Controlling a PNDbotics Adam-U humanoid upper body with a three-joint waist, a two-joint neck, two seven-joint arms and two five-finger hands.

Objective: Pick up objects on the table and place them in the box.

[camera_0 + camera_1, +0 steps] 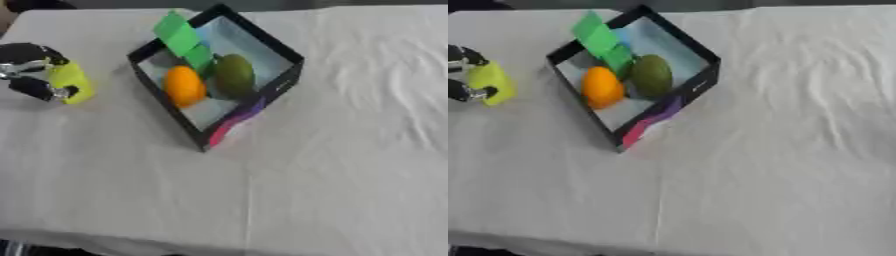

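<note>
Left hand: we see our left hand [35,70] at the far left edge of the counter, well apart from the box, its black fingers [33,88] curled round a yellow-green object
Yellow-green object: the yellow-green object [70,82] sits in that grip, standing roughly upright; we cannot tell whether it touches the cloth
Box: the black box [278,47] lies on the far left-centre of the counter, turned so one corner points toward us, with a pale blue floor and a pink and purple patch on its near right wall
Inside the box: an orange fruit [185,86] lies toward the left, a dark green fruit [234,75] just beside it on the right, and a bright green block [182,39] leans over the far left wall
Counter: the counter [350,165] carries a wrinkled white cloth
Right hand: we find it in neither view
</note>
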